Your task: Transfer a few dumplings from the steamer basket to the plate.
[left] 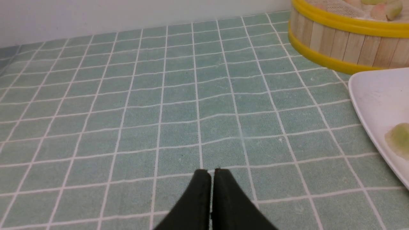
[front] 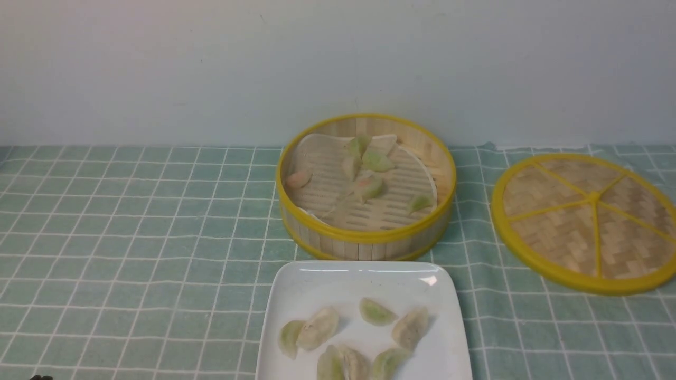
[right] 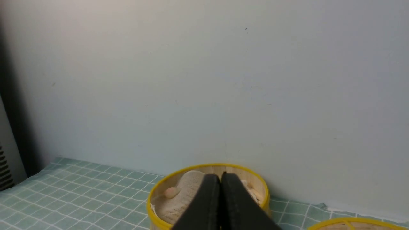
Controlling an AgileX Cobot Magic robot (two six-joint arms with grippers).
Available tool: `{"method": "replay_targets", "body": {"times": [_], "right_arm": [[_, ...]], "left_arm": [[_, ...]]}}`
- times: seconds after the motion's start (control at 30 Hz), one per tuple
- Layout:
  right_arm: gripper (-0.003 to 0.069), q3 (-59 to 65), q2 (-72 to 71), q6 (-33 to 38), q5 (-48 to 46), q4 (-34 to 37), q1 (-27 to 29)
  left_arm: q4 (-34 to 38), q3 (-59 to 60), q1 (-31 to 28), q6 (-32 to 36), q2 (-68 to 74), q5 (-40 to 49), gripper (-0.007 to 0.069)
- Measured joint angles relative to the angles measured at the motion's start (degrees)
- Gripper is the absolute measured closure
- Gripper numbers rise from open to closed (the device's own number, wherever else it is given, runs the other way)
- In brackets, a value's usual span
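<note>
The steamer basket (front: 364, 240) stands at the back middle of the table and holds several dumplings (front: 369, 186) on its ribbed liner. The white square plate (front: 364, 277) lies in front of it with several dumplings (front: 318, 328) on it. My left gripper (left: 210, 172) is shut and empty, low over the cloth to the left of the plate (left: 374, 95) and basket (left: 338, 41). My right gripper (right: 220, 176) is shut and empty, held back from the basket (right: 159, 191), which shows a pinkish dumpling (right: 171, 191). Neither gripper shows in the front view.
The flat woven lid (front: 586, 221) with yellow rim and spokes lies to the right of the basket. A green checked cloth (front: 132, 237) covers the table. A pale wall (front: 211, 63) stands right behind the basket.
</note>
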State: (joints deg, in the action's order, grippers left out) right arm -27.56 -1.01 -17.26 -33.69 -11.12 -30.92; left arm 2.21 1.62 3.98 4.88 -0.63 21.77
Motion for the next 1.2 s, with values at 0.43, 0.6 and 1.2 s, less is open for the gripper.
{"method": "replay_targets", "body": {"times": [0.43, 0.6, 1.2], "right_arm": [[0.0673, 10.1, 0.0, 8.2, 11.5, 9.9, 0.2], [0.0673, 17.1, 0.0, 8.7, 12.6, 10.0, 11.5], [0.0673, 28.7, 0.0, 8.8, 11.9, 6.7, 29.5]], "left_arm": [[0.0, 0.0, 0.0, 0.0, 0.0, 0.0, 0.0631], [0.0, 0.0, 0.0, 0.0, 0.0, 0.0, 0.0631], [0.0, -0.1, 0.0, 0.0, 0.0, 0.0, 0.0631]]}}
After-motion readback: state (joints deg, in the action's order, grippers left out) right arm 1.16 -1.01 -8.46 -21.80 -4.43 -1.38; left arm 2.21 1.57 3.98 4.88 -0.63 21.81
